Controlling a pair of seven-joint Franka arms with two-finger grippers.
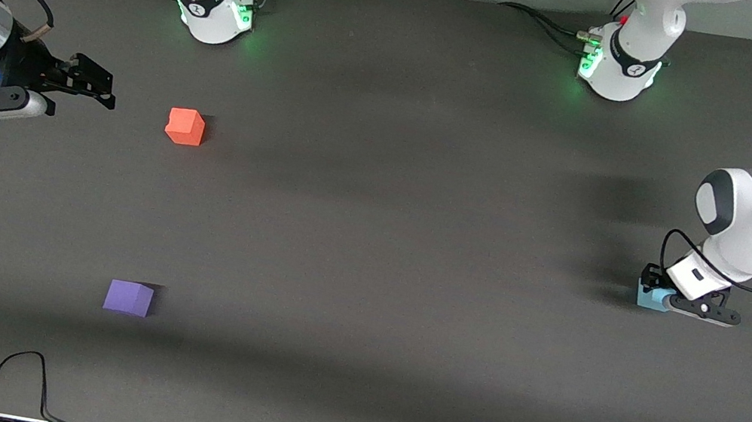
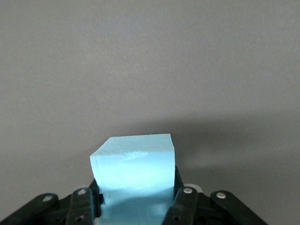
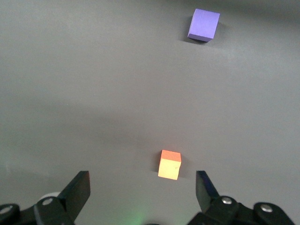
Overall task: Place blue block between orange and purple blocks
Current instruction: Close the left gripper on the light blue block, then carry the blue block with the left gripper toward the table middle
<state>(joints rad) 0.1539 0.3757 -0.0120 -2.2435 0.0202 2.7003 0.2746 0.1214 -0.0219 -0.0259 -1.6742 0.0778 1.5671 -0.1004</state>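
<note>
- The left gripper [image 1: 654, 294] is sitting low at the table [image 1: 376, 257], at the left arm's end, with its jaws drawn in tight against two opposite faces of the blue block [image 1: 650, 297].
- In the left wrist view the blue block [image 2: 136, 180] is sitting squarely between the fingers [image 2: 184, 206], its top face level; being a cube, it is showing no long axis, and one flat face is turned outward, away from the wrist.
- Whether the blue block is resting on the table or just off it cannot be told.
- The orange block [image 1: 185, 126] is lying well apart from the blue block, toward the right arm's end of the table, and is farther from the front camera than it; it is sitting slightly turned, one corner toward the camera.
- The purple block [image 1: 129, 297] is lying nearer to the front camera than the orange block, at the same end of the table, with open table between the two.
- The right gripper [image 1: 88, 83] is waiting in the air beside the orange block, nearer the table's edge, jaws spread wide and holding nothing.
- In the right wrist view the orange block [image 3: 169, 164] is showing between the spread fingers [image 3: 77, 190], with the purple block [image 3: 204, 25] farther off.
</note>
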